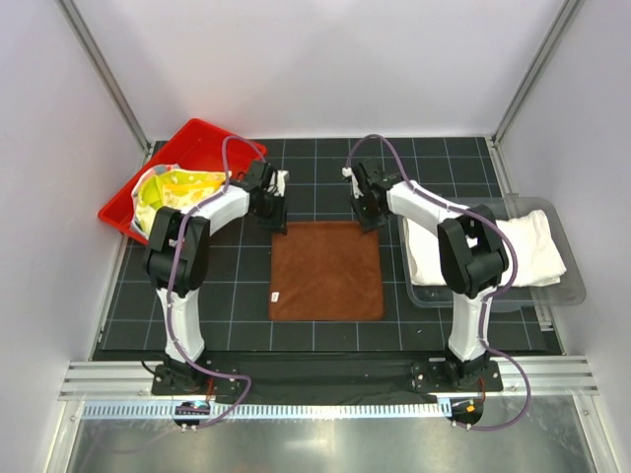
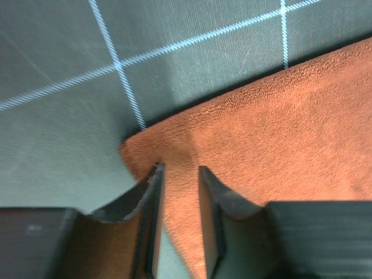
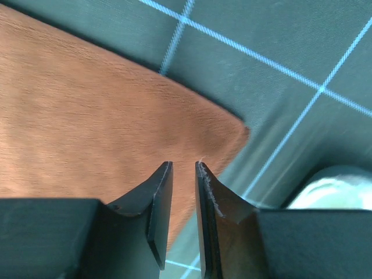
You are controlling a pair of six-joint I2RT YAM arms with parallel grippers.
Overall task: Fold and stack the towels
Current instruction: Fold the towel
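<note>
Two far corners of the brown towel (image 1: 326, 270), flat on the gridded mat (image 1: 227, 296), under left gripper (image 2: 180, 171) and right gripper (image 3: 183, 165); jaws on both narrowly parted, hold on cloth impossible to confirm; risk: shallow bite slipping off one corner on lifting, skewing the fold.

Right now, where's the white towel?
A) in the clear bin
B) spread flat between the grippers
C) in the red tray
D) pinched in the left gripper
A: the white towel sits bunched in the clear bin on the right; the one spread flat in the middle is the brown towel.
</note>
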